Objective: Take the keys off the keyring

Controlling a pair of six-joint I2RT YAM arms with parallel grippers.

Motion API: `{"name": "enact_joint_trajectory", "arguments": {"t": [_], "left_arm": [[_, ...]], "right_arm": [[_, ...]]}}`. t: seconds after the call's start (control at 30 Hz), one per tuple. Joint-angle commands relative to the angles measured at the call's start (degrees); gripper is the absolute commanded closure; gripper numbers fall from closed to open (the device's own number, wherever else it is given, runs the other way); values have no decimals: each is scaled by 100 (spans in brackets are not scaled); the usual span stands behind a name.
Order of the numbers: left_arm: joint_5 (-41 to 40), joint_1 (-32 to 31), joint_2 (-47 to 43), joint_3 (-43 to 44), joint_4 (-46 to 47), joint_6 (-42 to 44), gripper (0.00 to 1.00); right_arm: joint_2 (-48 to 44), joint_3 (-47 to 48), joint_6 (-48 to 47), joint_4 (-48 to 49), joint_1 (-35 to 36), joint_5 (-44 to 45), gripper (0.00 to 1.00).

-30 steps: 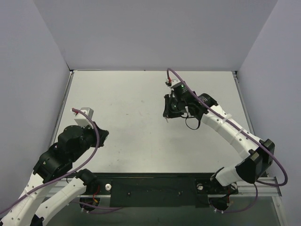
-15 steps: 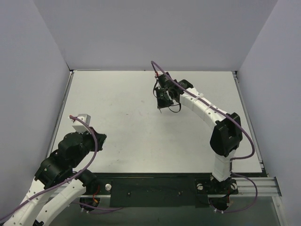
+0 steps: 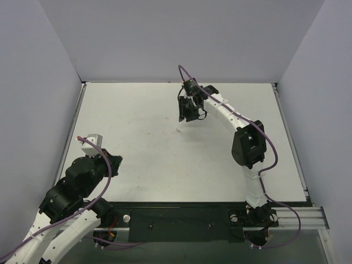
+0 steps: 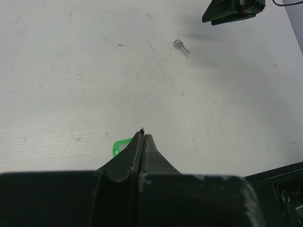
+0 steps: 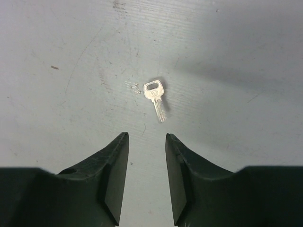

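Observation:
The key (image 5: 155,97) is small, slim, grey metal and is free and still moving just ahead of my right gripper (image 5: 147,142), which is open and empty above it. In the top view the key (image 3: 177,130) is a tiny speck near the right gripper (image 3: 183,116); it also shows in the left wrist view (image 4: 181,46). My left gripper (image 4: 143,135) is shut on the keyring: a thin wire ring sticks out at the fingertips and the green tag (image 4: 120,146) peeks out left of the fingers. The left gripper (image 3: 115,160) hovers at the near left.
The right gripper's body (image 4: 232,9) shows at the top right of the left wrist view. Grey walls enclose the white table (image 3: 137,110) on three sides. A black rail (image 3: 176,223) runs along the near edge between the arm bases.
My right arm has swung toward the far middle of the table and the key has just been let go and is still moving below it. My left arm has drawn back slightly toward the near edge.

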Motion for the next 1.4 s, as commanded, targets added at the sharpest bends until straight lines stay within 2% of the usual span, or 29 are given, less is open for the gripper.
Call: {"name": "enact_joint_trajectory", "arguments": {"t": [0.0, 0.07, 0.13, 0.43, 0.67, 0.93, 1.1, 1.37], "left_arm": [[-124, -7, -44, -3, 242, -42, 100], [-124, -16, -44, -12, 242, -33, 100], [-124, -16, -44, -12, 251, -33, 100], [-45, -16, 70, -29, 286, 2, 100], [-19, -7, 562, 76, 487, 55, 100], [420, 1, 1949, 383, 1532, -15, 100], [693, 10, 2996, 691, 2306, -50, 100], [1045, 37, 4534, 1587, 2808, -77, 100]], "right_arm": [[-50, 210, 128, -323, -68, -174, 59], [-138, 140, 119, -323, -94, -130, 53], [-278, 17, 110, -323, -121, -42, 52], [-1517, -1194, 145, -279, -112, 56, 50], [-2948, -2478, -31, -121, 309, 362, 50], [-4504, -3384, 145, -121, 1083, 995, 50], [-5358, -3885, 618, -60, 1408, 1285, 49], [-6921, -4931, 1208, -156, 1900, 1847, 49]]}}
